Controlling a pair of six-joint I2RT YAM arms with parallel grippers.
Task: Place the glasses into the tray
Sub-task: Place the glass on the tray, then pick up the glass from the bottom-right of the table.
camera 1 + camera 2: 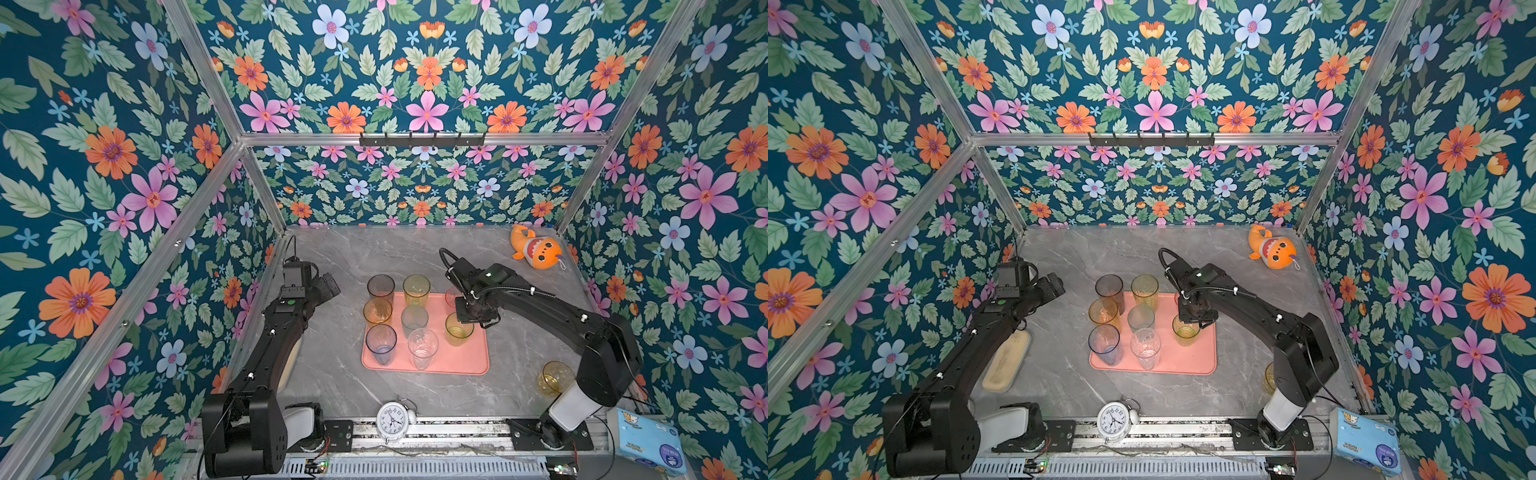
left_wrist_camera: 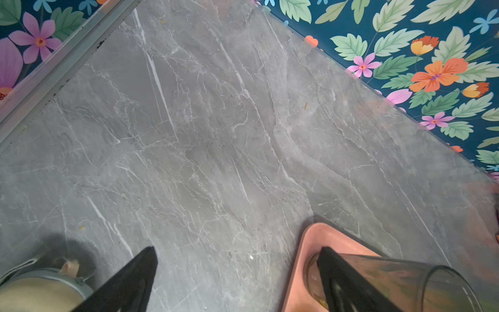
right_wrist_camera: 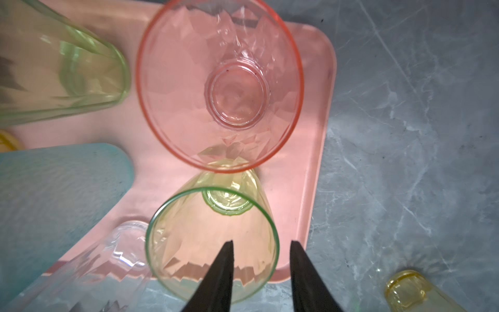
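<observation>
You're looking at nine glasses [image 1: 1141,318]: grey [image 1: 380,286], tall green [image 1: 416,289], pink [image 3: 218,89], amber [image 1: 377,311], teal [image 1: 414,318], short green [image 1: 457,330], blue [image 1: 380,345], clear [image 1: 422,349], yellow [image 1: 552,378]. You're also seeing one tray [image 1: 457,359], one alarm clock [image 1: 392,419], one plush toy [image 1: 536,249], one tissue pack [image 1: 648,440], one beige container [image 1: 1007,361].

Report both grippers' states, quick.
Left gripper: open, holding nothing.
Right gripper: open, jaws astride the rim of the green glass, not clamping it.

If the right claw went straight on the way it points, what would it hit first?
Most likely the short green glass: the right gripper points down with a finger either side of its rim. Depth is unclear.
</observation>
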